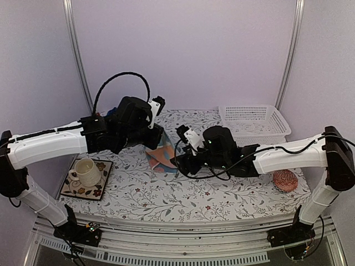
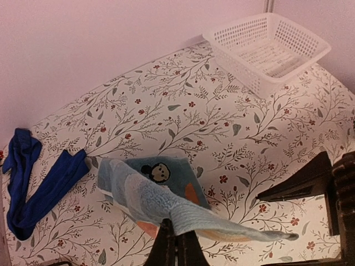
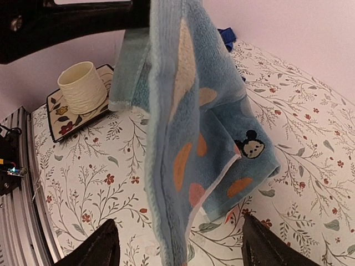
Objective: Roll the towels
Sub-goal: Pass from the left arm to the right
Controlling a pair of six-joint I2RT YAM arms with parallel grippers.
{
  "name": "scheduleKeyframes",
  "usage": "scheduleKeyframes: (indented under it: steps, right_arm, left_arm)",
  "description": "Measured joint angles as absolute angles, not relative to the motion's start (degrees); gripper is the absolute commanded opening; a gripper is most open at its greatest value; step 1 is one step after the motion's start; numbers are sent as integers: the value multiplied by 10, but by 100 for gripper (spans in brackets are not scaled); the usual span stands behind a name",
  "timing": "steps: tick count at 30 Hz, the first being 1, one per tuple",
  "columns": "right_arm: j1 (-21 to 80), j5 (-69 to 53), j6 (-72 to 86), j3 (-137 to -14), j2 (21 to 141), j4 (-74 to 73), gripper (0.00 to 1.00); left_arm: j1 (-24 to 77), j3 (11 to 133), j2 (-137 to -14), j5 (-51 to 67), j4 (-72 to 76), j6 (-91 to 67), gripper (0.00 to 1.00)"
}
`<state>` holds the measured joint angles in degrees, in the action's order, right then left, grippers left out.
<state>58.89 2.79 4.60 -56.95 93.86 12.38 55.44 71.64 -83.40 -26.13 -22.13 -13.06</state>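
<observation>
The light-blue towel [image 2: 161, 194], with a cartoon mouse face and orange and white marks, is lifted by one edge and drapes down onto the flowered table. My left gripper [image 2: 176, 244] is shut on that raised edge. In the top view the towel [image 1: 161, 154] hangs between the two arms, below the left gripper [image 1: 157, 137]. My right gripper [image 3: 177, 238] is open, and the towel's hanging lower edge [image 3: 183, 166] falls between its dark fingertips [image 3: 102, 246] without touching them. The long royal-blue towel [image 2: 33, 183] lies crumpled and unrolled at the far left of the table.
A white plastic basket [image 1: 255, 123] stands at the back right. A cream cup [image 1: 86, 170] sits on a flowered square saucer [image 1: 72, 189] at the front left. A pink-red patterned ball [image 1: 285, 180] lies near the right arm. Purple walls close in the table.
</observation>
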Motion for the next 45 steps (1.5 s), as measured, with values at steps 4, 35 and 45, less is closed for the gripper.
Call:
scheduleKeyframes:
  steps: [4, 35, 45]
  right_arm:
    - [590, 44, 33, -614, 970, 101, 35]
    - [579, 308, 119, -618, 841, -194, 14]
    - [560, 336, 194, -499, 741, -262, 72]
  left_arm:
    - [553, 716, -834, -260, -222, -131, 0]
    - [581, 691, -885, -24, -140, -86, 0]
    - [598, 731, -994, 109, -87, -116, 0]
